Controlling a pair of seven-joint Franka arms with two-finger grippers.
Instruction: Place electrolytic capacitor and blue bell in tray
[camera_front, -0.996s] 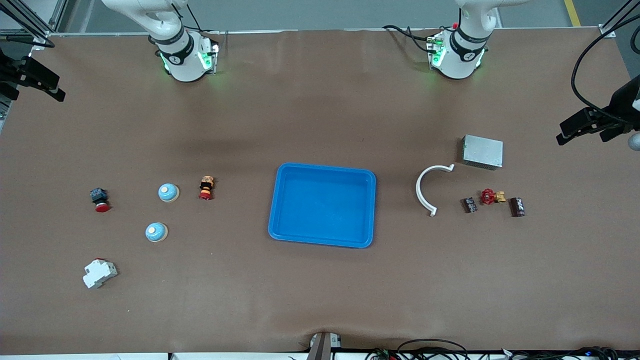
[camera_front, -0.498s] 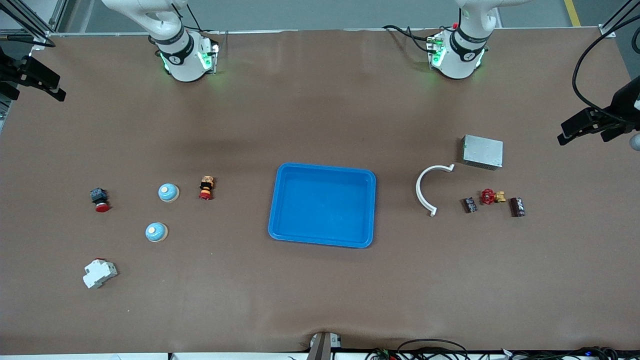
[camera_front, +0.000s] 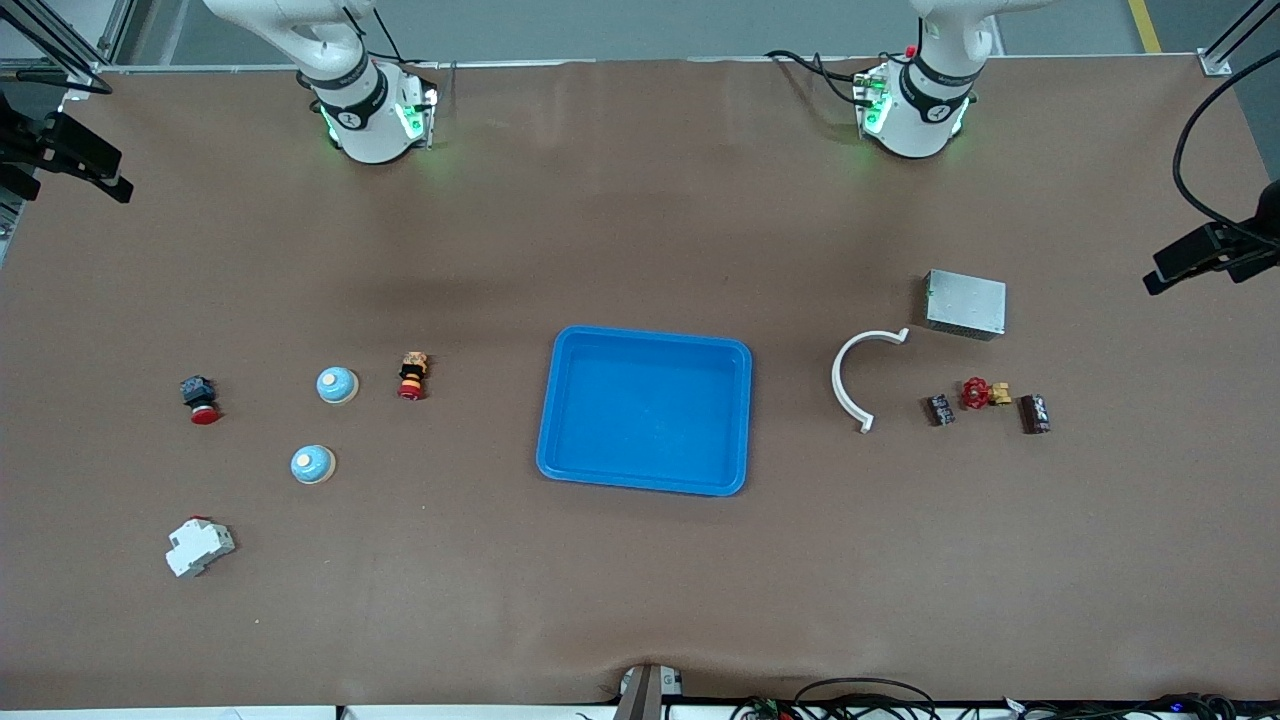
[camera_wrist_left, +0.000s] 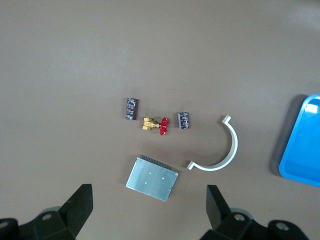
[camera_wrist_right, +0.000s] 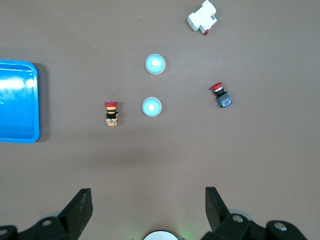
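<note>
The blue tray (camera_front: 645, 410) is sitting empty at the middle of the tabletop (camera_front: 640, 600). Two blue bells are resting toward the right arm's end: one bell (camera_front: 337, 385) beside a yellow-and-red push button (camera_front: 412, 375), the other bell (camera_front: 312, 464) nearer the front edge. A black-and-red button (camera_front: 199, 398) and a white breaker (camera_front: 199, 546) are lying closer to that end's edge. Toward the left arm's end, two dark electrolytic capacitors, one (camera_front: 938, 409) and the other (camera_front: 1035, 413), are flanking a small red-handled brass valve (camera_front: 984, 392); pale markings are showing on their sleeves but cannot be read. A white curved clip (camera_front: 858, 377) is lying between them and the tray, and a grey metal box (camera_front: 964, 303) is sitting nearer the bases. The left gripper (camera_wrist_left: 148, 210) is hanging high over the box with its fingers (camera_wrist_left: 80, 207) spread wide, holding nothing. The right gripper (camera_wrist_right: 148, 210) is hovering high over bare tabletop near the bells, its fingers (camera_wrist_right: 80, 207) likewise apart and empty.
</note>
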